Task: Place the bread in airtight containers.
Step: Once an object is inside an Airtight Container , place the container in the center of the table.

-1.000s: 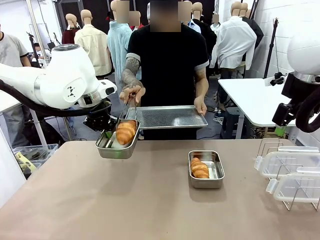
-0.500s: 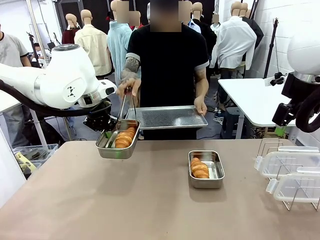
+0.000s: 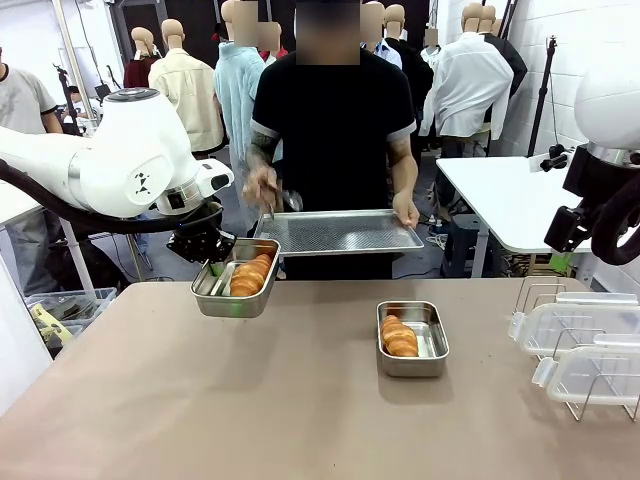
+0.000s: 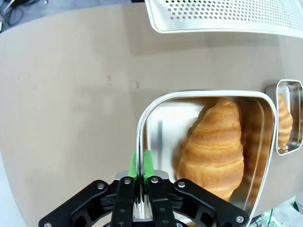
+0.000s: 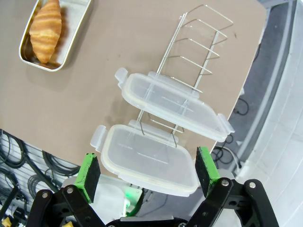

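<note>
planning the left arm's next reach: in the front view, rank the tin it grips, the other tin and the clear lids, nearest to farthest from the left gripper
1. held tin: on the left, its rim clamped in the left gripper.
2. second tin: set down right of centre.
3. clear lids: far right side.

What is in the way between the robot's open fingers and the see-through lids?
Nothing that I can see. The right gripper hangs open over the nearer clear lid, with only air between. The wire rack touches it and the farther lid; whether its wires cross on top I cannot tell.
</note>
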### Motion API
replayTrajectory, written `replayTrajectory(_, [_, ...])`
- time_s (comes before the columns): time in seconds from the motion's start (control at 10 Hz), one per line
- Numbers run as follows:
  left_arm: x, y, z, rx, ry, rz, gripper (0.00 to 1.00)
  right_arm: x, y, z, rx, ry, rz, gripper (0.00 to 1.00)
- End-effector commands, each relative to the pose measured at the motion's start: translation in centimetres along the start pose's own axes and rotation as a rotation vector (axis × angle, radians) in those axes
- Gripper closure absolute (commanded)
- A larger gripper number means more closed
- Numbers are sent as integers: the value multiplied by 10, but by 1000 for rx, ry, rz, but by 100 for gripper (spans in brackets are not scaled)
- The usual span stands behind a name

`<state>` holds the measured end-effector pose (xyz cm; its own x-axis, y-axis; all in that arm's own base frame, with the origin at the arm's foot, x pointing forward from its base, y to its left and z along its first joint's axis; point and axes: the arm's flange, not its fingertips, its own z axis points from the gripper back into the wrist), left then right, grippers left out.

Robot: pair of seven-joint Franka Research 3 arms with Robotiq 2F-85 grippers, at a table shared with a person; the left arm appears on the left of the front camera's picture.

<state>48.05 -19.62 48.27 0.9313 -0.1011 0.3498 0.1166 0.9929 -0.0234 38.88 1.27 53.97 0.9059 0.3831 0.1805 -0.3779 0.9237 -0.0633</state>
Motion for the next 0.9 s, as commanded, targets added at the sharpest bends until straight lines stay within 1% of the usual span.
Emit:
replayTrajectory(0.0, [0, 0, 4, -1, -6, 1, 100, 4, 0, -1, -14, -2, -17, 0])
replayTrajectory(0.8, [0, 0, 4, -1, -6, 1, 100, 4, 0, -1, -14, -2, -17, 0])
